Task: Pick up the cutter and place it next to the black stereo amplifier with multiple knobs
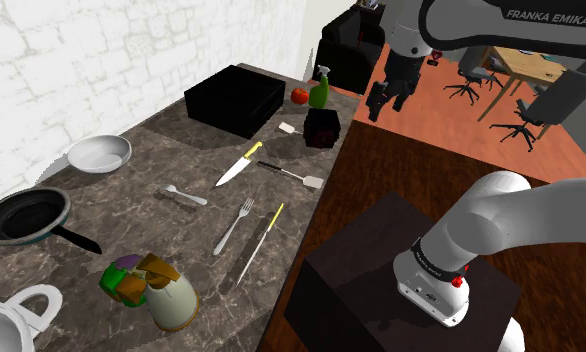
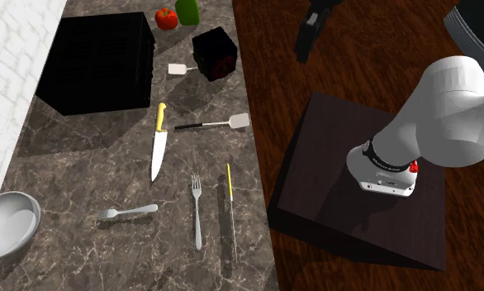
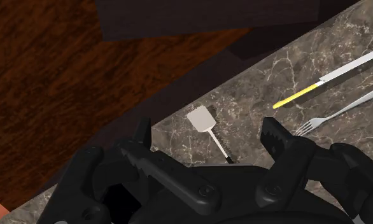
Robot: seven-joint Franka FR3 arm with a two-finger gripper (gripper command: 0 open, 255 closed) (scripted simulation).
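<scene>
Your all-black gripper (image 3: 207, 127) hangs wide open, empty, well apart from the yellow-handled white-bladed knife (image 2: 158, 142) on the dark marbled counter (image 2: 83, 178).

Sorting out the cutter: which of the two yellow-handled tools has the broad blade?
The knife nearer the black amplifier; its blade is wide and tapers. The other tool, by the edge of the counter, is thin as a rod.

Yellow-handled knife (image 2: 158, 145) flat on counter (image 2: 83, 190), nr black amp (image 2: 96, 62) (apart).
</scene>
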